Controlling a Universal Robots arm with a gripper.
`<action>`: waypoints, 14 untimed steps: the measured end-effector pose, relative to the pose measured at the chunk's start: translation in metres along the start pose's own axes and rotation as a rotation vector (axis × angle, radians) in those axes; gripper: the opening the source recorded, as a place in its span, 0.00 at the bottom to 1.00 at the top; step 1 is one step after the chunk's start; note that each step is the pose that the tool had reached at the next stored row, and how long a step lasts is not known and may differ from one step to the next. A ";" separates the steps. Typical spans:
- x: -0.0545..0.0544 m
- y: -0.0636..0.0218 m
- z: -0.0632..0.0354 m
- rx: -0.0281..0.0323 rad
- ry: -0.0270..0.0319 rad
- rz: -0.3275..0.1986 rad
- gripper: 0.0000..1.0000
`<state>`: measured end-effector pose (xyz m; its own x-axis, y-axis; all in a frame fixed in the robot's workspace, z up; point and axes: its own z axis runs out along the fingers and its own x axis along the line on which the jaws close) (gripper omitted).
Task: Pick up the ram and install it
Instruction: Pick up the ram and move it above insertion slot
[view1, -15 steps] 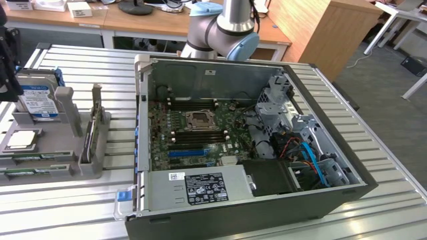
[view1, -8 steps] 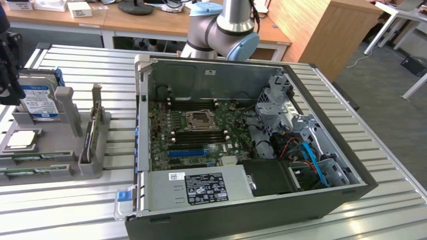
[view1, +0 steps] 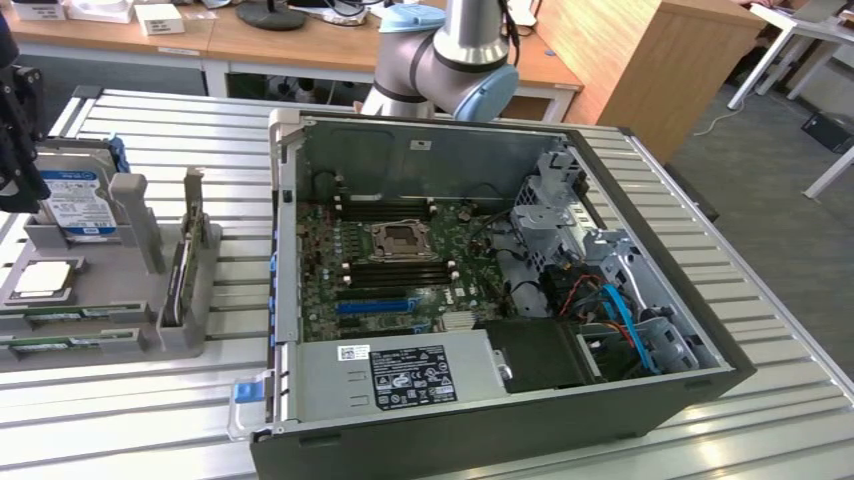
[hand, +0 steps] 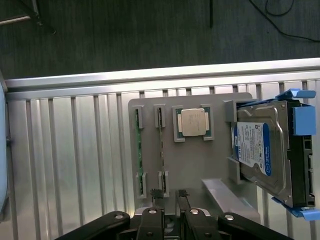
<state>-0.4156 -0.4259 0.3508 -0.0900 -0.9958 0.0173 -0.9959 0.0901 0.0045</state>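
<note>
Two ram sticks stand edge-up in slots of a grey holder tray (hand: 195, 165): one ram (hand: 161, 150) and a second one (hand: 138, 150) beside it. In the exterior view they lie at the tray's near end (view1: 64, 320). My gripper (hand: 169, 194) hovers above the tray, open, with nothing between its dark fingertips (hand: 156, 193). It is just off the end of the nearer ram. The arm's dark wrist end (view1: 14, 140) hangs over the tray at the exterior view's left edge. The open computer case (view1: 614, 140) shows a motherboard (view1: 400, 290) with dark memory slots (view1: 394, 272).
The tray also carries a processor chip (hand: 193, 122), a silver hard drive (hand: 262, 150) in a blue bracket, and an upright card (view1: 183, 270). The slatted metal table (view1: 160, 400) ends near the tray. The arm's base (view1: 447, 60) rises behind the case.
</note>
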 end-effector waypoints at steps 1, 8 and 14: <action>0.001 -0.0001 0.0000 -0.0001 0.0000 0.000 0.24; 0.008 -0.0006 0.0001 0.0000 -0.0001 0.000 0.24; 0.008 -0.0006 0.0001 -0.0001 0.0000 0.000 0.24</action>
<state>-0.4158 -0.4339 0.3509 -0.0900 -0.9958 0.0173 -0.9959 0.0901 0.0045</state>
